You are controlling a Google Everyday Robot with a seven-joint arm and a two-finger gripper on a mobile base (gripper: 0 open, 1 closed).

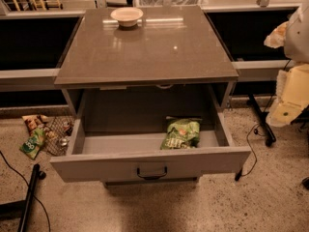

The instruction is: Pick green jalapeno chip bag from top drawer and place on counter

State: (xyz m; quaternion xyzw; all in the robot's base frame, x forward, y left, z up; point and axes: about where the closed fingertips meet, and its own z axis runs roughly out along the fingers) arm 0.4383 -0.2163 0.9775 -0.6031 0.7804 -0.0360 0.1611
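Observation:
The green jalapeno chip bag (180,133) lies wrinkled on the floor of the open top drawer (149,166), at its right side near the front. The drawer is pulled fully out, with its dark bar handle (152,173) facing me. The counter (145,47) is the glossy brown-grey slab directly above the drawer. My gripper (288,93) is at the right edge of the view, pale cream and white, well to the right of the drawer and apart from the bag. It holds nothing that I can see.
A pale bowl (126,16) stands at the counter's far edge. On the floor at the left are a wire basket (58,134), brown wrappers and a small green-and-white packet (33,143). Dark stand legs (29,197) and cables lie at both sides.

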